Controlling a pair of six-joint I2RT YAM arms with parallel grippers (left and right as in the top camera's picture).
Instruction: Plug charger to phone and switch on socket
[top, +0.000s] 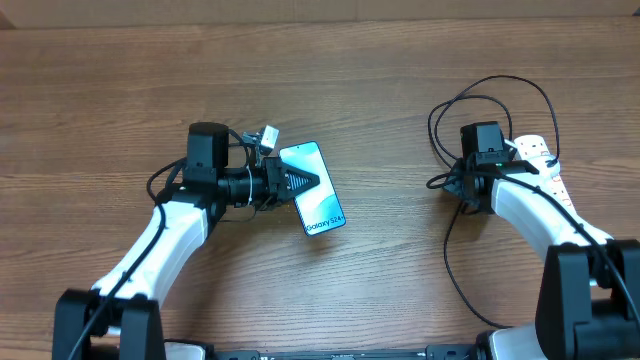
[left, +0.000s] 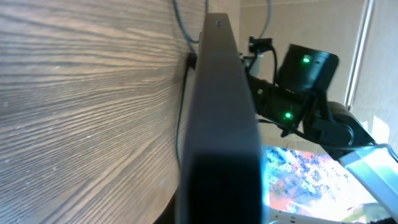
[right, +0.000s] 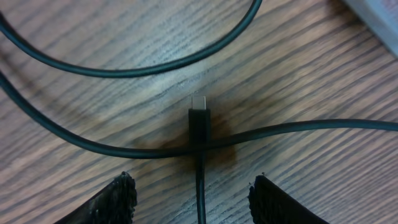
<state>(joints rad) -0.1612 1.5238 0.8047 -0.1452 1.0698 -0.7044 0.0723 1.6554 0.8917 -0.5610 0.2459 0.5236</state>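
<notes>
The phone (top: 318, 203) is held slanted in the air at centre-left, its light blue screen up. My left gripper (top: 298, 183) is shut on the phone's left long side. In the left wrist view the phone (left: 219, 124) shows edge-on as a dark band, with a bright patterned thing in the background to the right. The charger's thin black cable (top: 447, 240) loops around my right gripper (top: 468, 192). In the right wrist view its connector tip (right: 199, 115) lies on the wood, crossing another strand. My right gripper (right: 193, 180) is open, its fingers either side of the cable just behind the tip. The socket (top: 545, 165) is partly hidden under the right arm.
Loops of the charger cable (top: 500, 88) spread behind and left of the right gripper. A corner of the white power strip (right: 379, 12) shows at the top right of the right wrist view. The right arm (left: 301, 87) appears beyond the phone in the left wrist view.
</notes>
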